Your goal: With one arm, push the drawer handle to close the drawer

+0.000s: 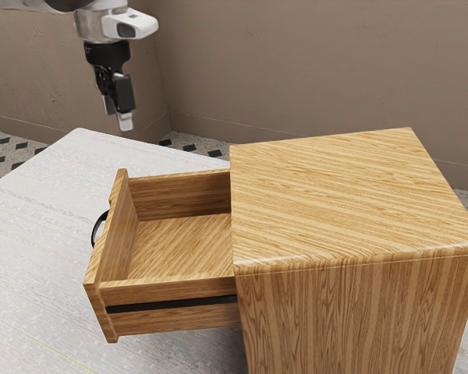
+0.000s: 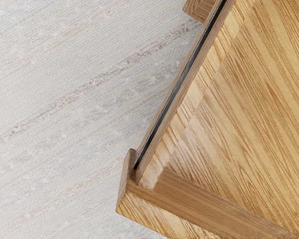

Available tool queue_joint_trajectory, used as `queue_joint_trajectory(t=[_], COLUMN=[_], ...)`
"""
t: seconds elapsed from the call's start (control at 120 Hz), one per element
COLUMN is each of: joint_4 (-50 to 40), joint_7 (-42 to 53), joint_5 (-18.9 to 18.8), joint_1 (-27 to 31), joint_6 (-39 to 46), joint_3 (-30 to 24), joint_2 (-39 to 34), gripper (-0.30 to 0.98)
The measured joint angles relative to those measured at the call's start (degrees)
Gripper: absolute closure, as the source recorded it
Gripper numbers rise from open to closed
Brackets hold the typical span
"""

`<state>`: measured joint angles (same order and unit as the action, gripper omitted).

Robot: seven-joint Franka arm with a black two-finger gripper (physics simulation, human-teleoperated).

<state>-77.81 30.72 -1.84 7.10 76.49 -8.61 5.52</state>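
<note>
My gripper point(image 1: 117, 116) hangs fingers-down in the air, its two fingers apart, higher than the drawer and to the exterior view's left of the cabinet. The wooden drawer point(image 1: 171, 292) stands pulled far out of the cabinet point(image 1: 351, 202). A curved black handle point(image 1: 98, 228) is on the outer face of its front panel point(image 1: 118, 226). Open space separates the gripper from both handle and drawer. In the wrist view, the drawer's floor point(image 2: 239, 119) and a side wall with a dark rail point(image 2: 177, 92) lie below my hand, along with part of the front panel point(image 2: 159, 216).
A pale, streaked tabletop point(image 1: 39, 234) carries the cabinet and extends around the drawer; the wrist view has the same tabletop point(image 2: 65, 99) beside the drawer's side wall. Behind the table are a brown wall point(image 1: 296, 78) and a patterned floor point(image 1: 12, 148).
</note>
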Motion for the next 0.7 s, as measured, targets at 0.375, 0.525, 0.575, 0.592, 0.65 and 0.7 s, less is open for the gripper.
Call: queue_joint_trajectory(t=[0.375,0.525,0.575,0.592,0.65,0.7], joint_4=[5.7,4.0,-0.2,-1.9,-9.8,-16.7], joint_7=[10.3,17.7,19.8,20.4,22.7,24.5], joint_5=[0.1,2.7,3.0,2.9,1.9,1.2], joint_1=[-0.7,-1.0,2.3,3.7,6.1,6.4], joint_6=[-0.7,-3.1,-4.1,-4.4,-4.2,-3.1], joint_3=[-0.1,1.9,2.6,2.7,2.7,2.9], joint_2=[-5.5,-11.1,-12.9,-13.6,-17.3,-21.1], gripper=[0.00,0.00,0.00,0.00,0.00,0.00])
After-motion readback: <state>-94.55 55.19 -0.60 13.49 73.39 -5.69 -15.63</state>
